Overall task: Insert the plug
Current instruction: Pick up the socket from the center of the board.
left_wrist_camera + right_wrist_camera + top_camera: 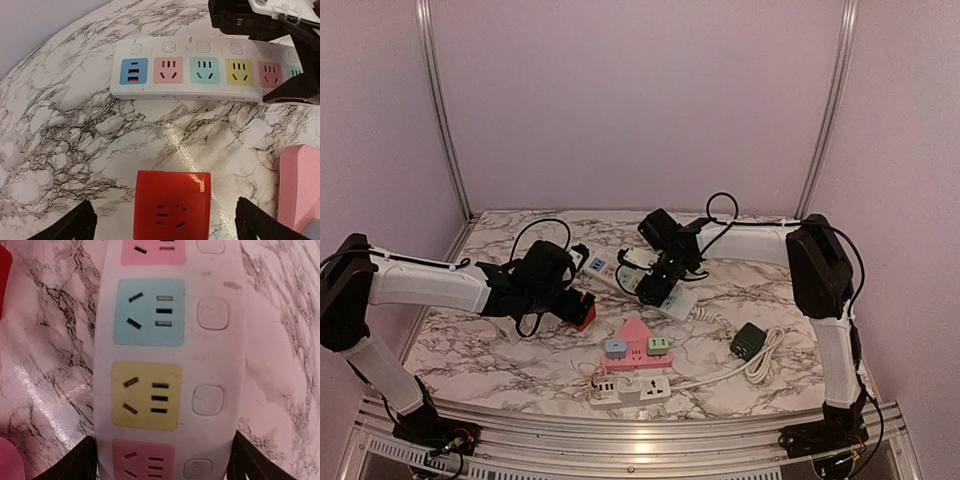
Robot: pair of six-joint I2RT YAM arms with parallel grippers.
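Plug [750,342], dark and blocky on a looped white cord [767,365], lies at the right of the marble table [500,350], well apart from both grippers. The right gripper [162,465] straddles the white power strip [215,355]; whether it presses the strip I cannot tell. The left gripper [167,227] gapes wide and empty over the red socket cube [172,200].

The counter [490,345] is white stone with dark wiggly lines. A long white socket strip [200,92] lies at the back. A red socket cube [172,207] sits nearer. A pink house-shaped block [636,335] and a small white strip [635,390] lie in front. A dark plug [750,342] with a white cord [765,365] lies on the right.
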